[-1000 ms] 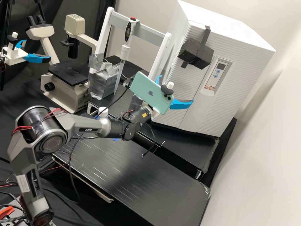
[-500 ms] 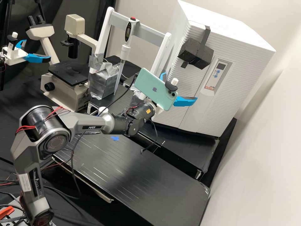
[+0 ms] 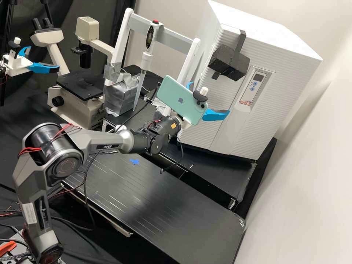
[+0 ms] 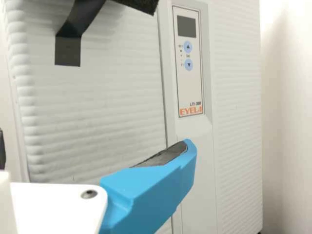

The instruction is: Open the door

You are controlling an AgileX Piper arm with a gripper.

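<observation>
In the high view, the open gripper [image 3: 209,98] is in front of the white incubator's ribbed door [image 3: 207,135], its two blue fingers spread wide. A green phone mounted on the wrist hides part of the gripper. The door looks shut. In the wrist view, the door [image 4: 97,107] stands behind the gripper [image 4: 95,145]. One blue finger [image 4: 151,190] overlaps the seam between the door and the control-panel side; whether it touches cannot be told. Nothing is seen held.
A black block [image 3: 229,62] is strapped to the incubator's upper front. Left of the incubator stand a white rack [image 3: 163,35] with a pipette [image 3: 146,60], a foil-wrapped block [image 3: 120,95] and a microscope [image 3: 75,106]. Another arm's gripper [image 3: 38,66] is at far left.
The gripper has moved right and up a little across the incubator's front, then slightly higher in the last half second. Its fingers stay apart, and the door looks unchanged.
</observation>
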